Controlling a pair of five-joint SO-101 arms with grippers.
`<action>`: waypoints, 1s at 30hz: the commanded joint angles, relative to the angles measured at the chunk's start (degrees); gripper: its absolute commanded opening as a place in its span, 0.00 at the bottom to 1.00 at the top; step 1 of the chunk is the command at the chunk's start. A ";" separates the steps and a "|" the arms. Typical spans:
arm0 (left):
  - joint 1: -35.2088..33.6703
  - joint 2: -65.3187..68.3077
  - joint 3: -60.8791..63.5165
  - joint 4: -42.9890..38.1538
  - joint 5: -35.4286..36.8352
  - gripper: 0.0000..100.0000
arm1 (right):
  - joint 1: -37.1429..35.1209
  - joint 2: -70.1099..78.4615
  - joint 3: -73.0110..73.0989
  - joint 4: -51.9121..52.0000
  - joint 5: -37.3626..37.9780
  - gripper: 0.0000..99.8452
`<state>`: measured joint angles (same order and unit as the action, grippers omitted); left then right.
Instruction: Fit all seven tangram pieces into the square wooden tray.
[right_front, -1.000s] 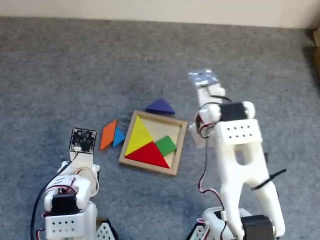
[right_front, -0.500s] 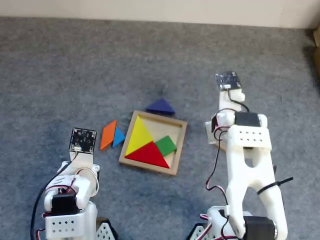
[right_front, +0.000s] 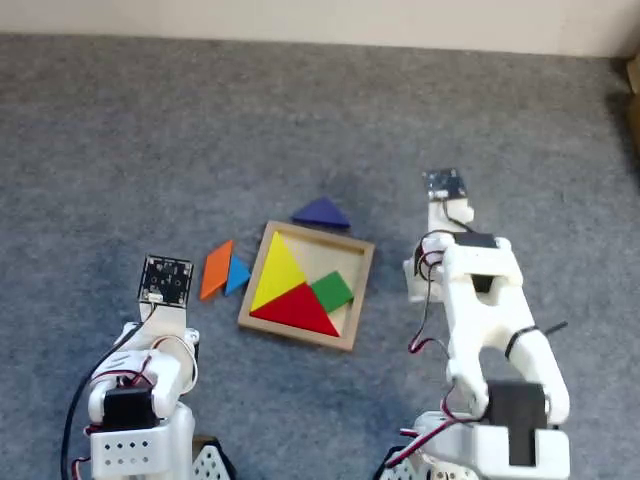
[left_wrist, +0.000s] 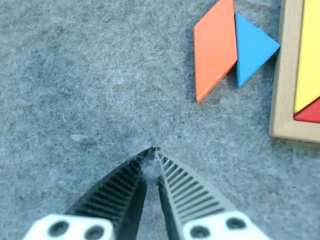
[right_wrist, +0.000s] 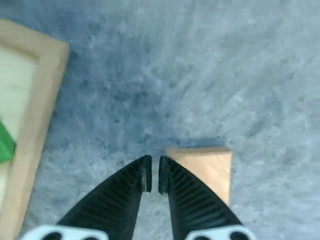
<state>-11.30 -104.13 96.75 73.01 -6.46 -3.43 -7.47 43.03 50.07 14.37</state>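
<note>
High view: square wooden tray mid-table, holding yellow triangle, red triangle and green square; part of the floor toward 1 o'clock is bare. Purple triangle lies loose at the tray's 12 o'clock. Orange parallelogram and blue triangle touch each other at its 9 o'clock. Left arm sits at 7 o'clock, well apart from the tray; right arm at 3 o'clock, near it.

Left wrist view: left gripper has its fingers pressed together, holding nothing, over bare carpet. Orange parallelogram and blue triangle lie ahead, blue just beside the tray rim.

Right wrist view: right gripper is all but closed, a slit between the tips, nothing in it. A tan piece lies on the carpet partly under one finger; tray rim is apart from it.

Likely step: pick the tan piece. To do it well, spread the fingers first, shift so they straddle two opposite edges, come down flat to the carpet, then pinch; closing from here would likely just nudge it aside.
</note>
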 joint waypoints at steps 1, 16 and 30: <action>-0.04 -0.04 0.40 0.18 -0.18 0.01 | 0.75 -0.31 -1.45 -0.84 0.62 0.03; -0.04 -0.04 0.40 0.18 -0.18 0.01 | 0.75 -4.70 -11.82 6.29 4.57 0.03; -0.04 -0.04 0.40 0.18 -0.18 0.01 | 3.74 9.63 -16.48 1.54 4.84 0.03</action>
<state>-11.30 -104.13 96.75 73.01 -6.46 -1.32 2.02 29.41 53.85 18.33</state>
